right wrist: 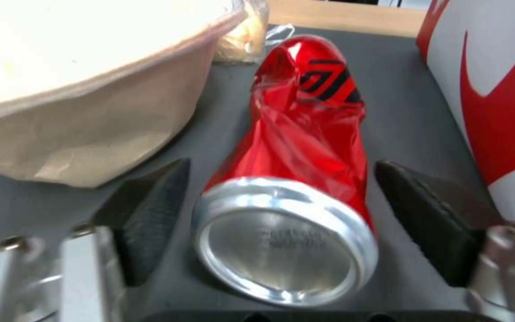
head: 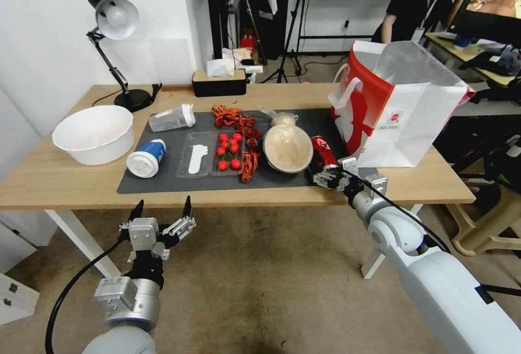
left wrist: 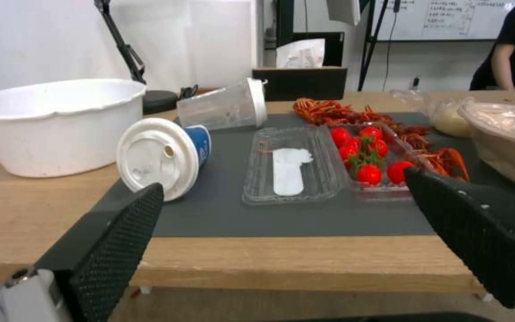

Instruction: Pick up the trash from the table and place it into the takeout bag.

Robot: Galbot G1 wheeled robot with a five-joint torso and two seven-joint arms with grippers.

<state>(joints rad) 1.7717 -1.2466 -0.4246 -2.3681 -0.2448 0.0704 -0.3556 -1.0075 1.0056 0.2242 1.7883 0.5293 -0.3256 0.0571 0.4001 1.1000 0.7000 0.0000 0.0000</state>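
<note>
Red crushed soda can (right wrist: 305,147) lies between my right gripper's (right wrist: 281,214) spread fingers
Left gripper (head: 161,217) hangs released, short of the table (head: 65,180)

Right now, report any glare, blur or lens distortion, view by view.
Head view: wide-angle bending, with the table edge bowed and the takeout bag leaning outward. Left wrist view: the open left tool is soft up close, and the paper cup behind is fairly sharp. Right wrist view: glare streaks on the crushed red soda can, and the beige bowl is blurred and washed out.
</note>
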